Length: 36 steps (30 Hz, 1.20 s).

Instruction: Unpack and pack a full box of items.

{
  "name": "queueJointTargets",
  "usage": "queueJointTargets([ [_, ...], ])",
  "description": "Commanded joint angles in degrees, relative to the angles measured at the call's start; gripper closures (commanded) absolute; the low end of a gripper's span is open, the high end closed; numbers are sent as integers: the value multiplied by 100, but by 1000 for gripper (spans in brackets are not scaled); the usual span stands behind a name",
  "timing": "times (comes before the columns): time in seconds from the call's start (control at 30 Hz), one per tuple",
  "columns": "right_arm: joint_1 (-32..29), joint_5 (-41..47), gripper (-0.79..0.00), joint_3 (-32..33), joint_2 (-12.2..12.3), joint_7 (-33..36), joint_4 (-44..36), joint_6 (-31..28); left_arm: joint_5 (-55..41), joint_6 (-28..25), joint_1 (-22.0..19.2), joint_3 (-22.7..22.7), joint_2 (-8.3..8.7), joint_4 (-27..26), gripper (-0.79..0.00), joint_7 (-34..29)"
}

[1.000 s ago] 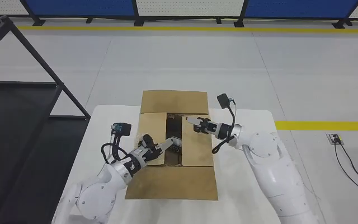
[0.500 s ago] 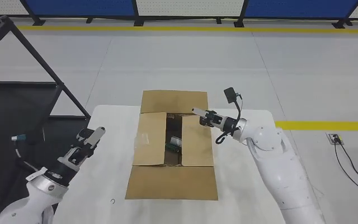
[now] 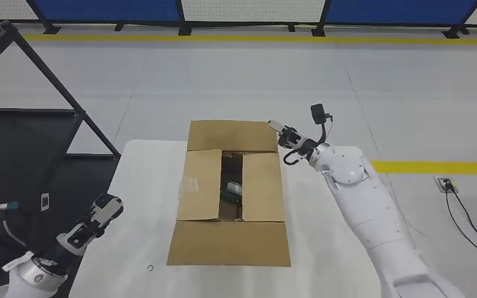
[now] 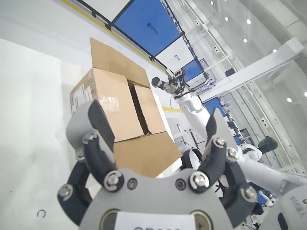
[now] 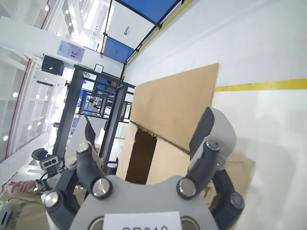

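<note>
A brown cardboard box stands mid-table. Its far and near flaps lie spread flat. The two side flaps are folded in, leaving a narrow gap where dark and green items show. My left gripper is off the box near the table's front left edge; the left wrist view shows it open and empty, facing the box. My right gripper hovers by the box's far right corner, open and empty, above the far flap.
A black metal frame stands off the table's left side. A small ring-shaped mark lies on the tabletop near the front. White tabletop runs on both sides of the box.
My left arm pulled back from the box's gap to the table's front left edge. My right gripper drew off the right flap to the far right corner. The side flaps stay folded in.
</note>
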Motion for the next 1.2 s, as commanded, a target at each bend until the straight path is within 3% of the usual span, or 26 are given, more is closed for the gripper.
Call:
queueJointTargets([
  [0.0, 196, -72, -785, -154, -87, -206, 428, -10, -139, -76, 134, -97, 9, 24, -785, -96],
  [0.17, 571, 37, -785, -337, -266, -293, 1285, -97, -357, -132, 401, -308, 51, 79, -785, -570],
  [0.33, 795, 523, -785, -292, -372, 356, 1806, -526, -119, -233, 560, -299, 127, 143, -785, -1265],
  [0.47, 916, 868, -785, -148, -358, 759, 2079, -915, 205, -266, 606, -40, 172, 186, -785, -1550],
  [0.73, 1001, 1595, -785, 173, -277, 1715, 2165, -1535, 573, -249, 506, 521, 252, 299, -785, -1861],
  [1.17, 1009, 2069, -785, 302, -219, 2869, 1863, -1865, 313, -270, 412, 858, 388, 397, -785, -2481],
])
